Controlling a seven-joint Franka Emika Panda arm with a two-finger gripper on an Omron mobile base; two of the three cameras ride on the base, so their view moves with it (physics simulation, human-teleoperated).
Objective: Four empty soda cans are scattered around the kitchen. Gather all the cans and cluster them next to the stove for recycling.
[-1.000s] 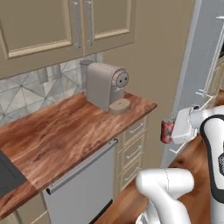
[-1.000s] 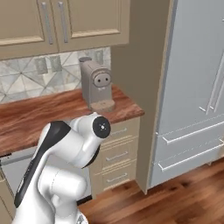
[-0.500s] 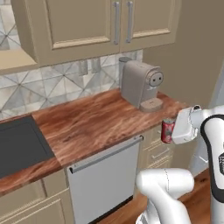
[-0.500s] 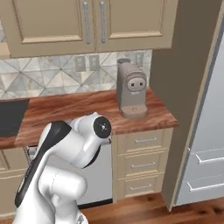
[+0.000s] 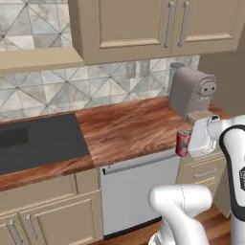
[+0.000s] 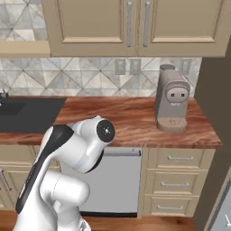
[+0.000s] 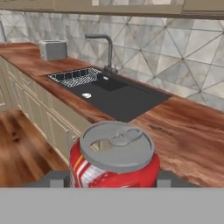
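While hidden behind the arm from the right, red soda can (image 5: pixel 183 143) pinched in the hand (image 5: pixel 190 143) before the counter (image 5: pixel 125 132).

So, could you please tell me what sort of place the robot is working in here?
A home kitchen, rendered in simulation: a wooden countertop holds a black sink with a faucet and a coffee machine, with cream wall cabinets above and a dishwasher under the counter.
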